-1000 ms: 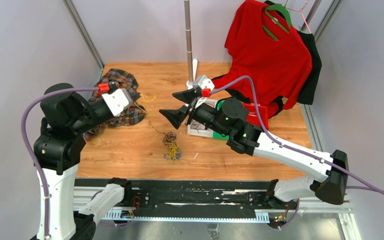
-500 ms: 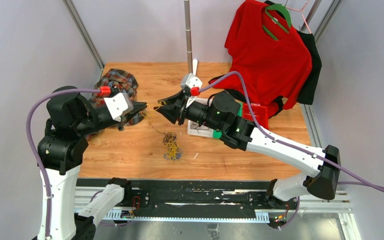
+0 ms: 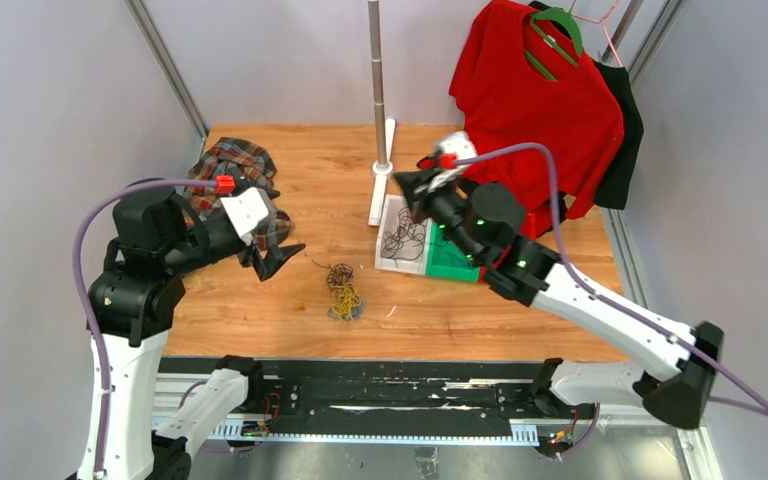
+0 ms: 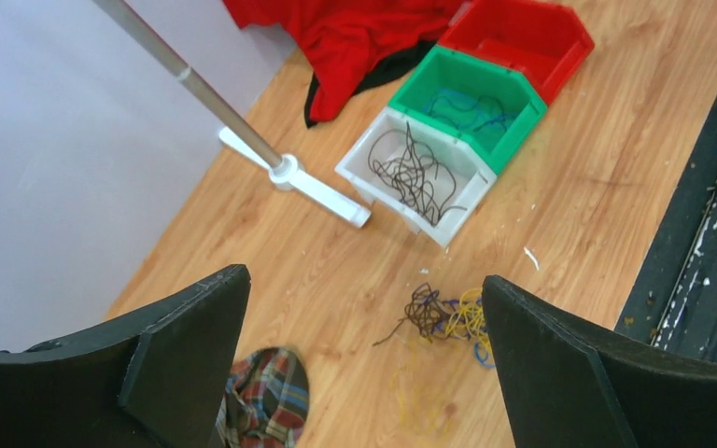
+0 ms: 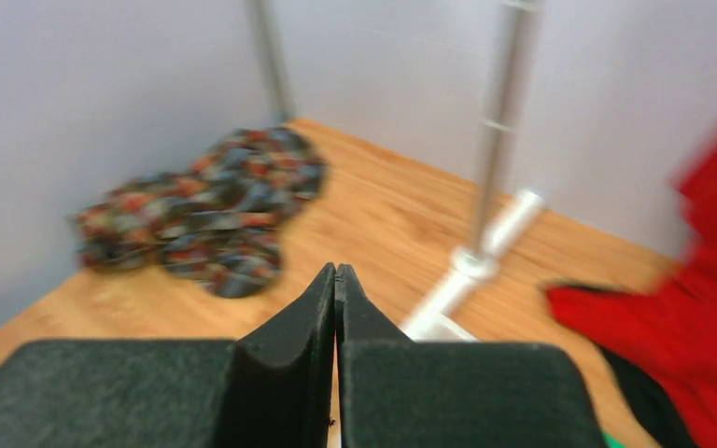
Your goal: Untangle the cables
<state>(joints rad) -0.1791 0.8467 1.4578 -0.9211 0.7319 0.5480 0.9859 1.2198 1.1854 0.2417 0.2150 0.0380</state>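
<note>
A wooden desk [image 3: 290,330] seen from above, with two black-and-white robot arms reaching in from the bottom edge. Near the centre of the frame, a small tangled wad of black, blue and yellow-orange cables [image 3: 342,290] lies loose on the wood, apart from both tools.

The left tool [image 3: 272,257], left of centre, hangs above the desk released, its two black fingers spread wide. In its wrist view the wad [image 4: 448,317] shows low in the gap between those fingers [image 4: 187,359]. A faint yellow strand [image 4: 417,401] lies on the wood just below the wad.

The right tool [image 3: 412,184], above and right of centre, is clenched. Its blurred wrist view shows the fingers [image 5: 299,336] pressed flat together.

Just below the right tool in the frame stands a white plastic bin [image 3: 384,263] holding loose black cables [image 3: 400,240]. It touches a green bin [image 3: 452,262]. The left wrist view shows blue cables [image 4: 471,107] in the green bin and a red bin [image 4: 560,33] beside it.

A crumpled plaid cloth [image 3: 228,165] lies at upper left. A metal pole [image 3: 377,70] rises at top centre. A red shirt [image 3: 535,100] on a green hanger [image 3: 557,35] hangs at upper right.
</note>
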